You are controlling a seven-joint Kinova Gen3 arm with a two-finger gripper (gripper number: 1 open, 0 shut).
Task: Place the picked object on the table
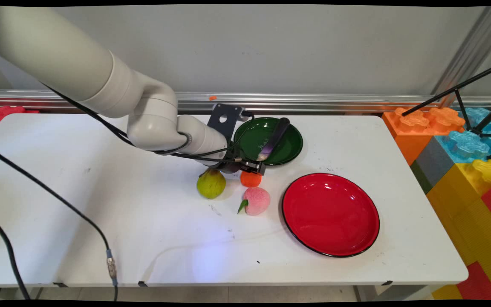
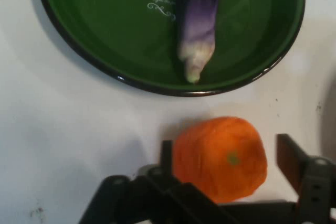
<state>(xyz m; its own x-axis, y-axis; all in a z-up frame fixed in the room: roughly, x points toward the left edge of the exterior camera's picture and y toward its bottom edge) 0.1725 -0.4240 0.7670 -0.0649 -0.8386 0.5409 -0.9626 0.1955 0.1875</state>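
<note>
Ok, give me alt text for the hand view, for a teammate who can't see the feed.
The black gripper, open, has its fingers on either side of an orange fruit on the white table, one finger close against it and the other apart. Beyond it lies a green plate holding a purple eggplant.

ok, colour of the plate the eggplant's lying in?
Dark green plate with small white lettering; the eggplant lies across it. Clearest in the hand view.
</note>
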